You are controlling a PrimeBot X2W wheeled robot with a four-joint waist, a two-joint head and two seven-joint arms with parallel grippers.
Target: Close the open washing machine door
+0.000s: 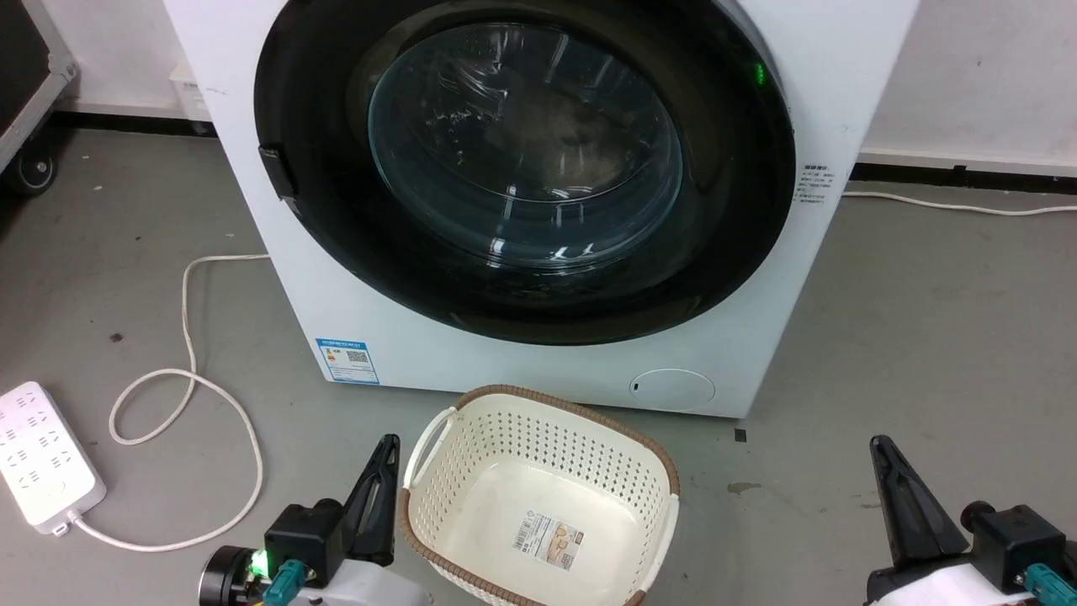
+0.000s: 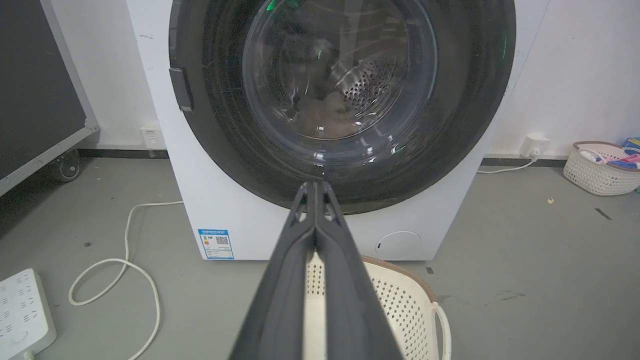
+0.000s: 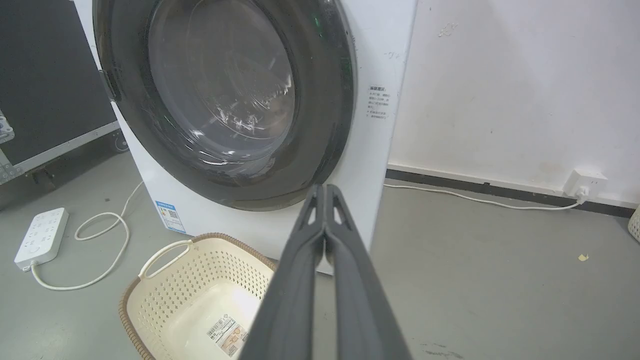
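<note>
The white washing machine [image 1: 841, 101] stands straight ahead on the grey floor. Its round black-rimmed washing machine door [image 1: 526, 160] with the bulging glass centre lies flat against the machine's front, latch tab on the left rim. In the left wrist view the door [image 2: 340, 75] shows the steel drum behind the glass. My left gripper [image 1: 389, 442] is shut and holds nothing, low at the left, well short of the machine. My right gripper [image 1: 879, 443] is shut too, low at the right. Both wrist views show fingers pressed together: left gripper [image 2: 316, 185], right gripper [image 3: 325, 187].
A cream perforated basket [image 1: 580, 408] sits on the floor between my grippers, just before the machine. A white power strip [image 1: 42, 459] and its looped cable [image 1: 185, 370] lie at the left. A black wheeled case [image 1: 25, 84] stands far left. Another basket [image 2: 600, 167] stands by the right wall.
</note>
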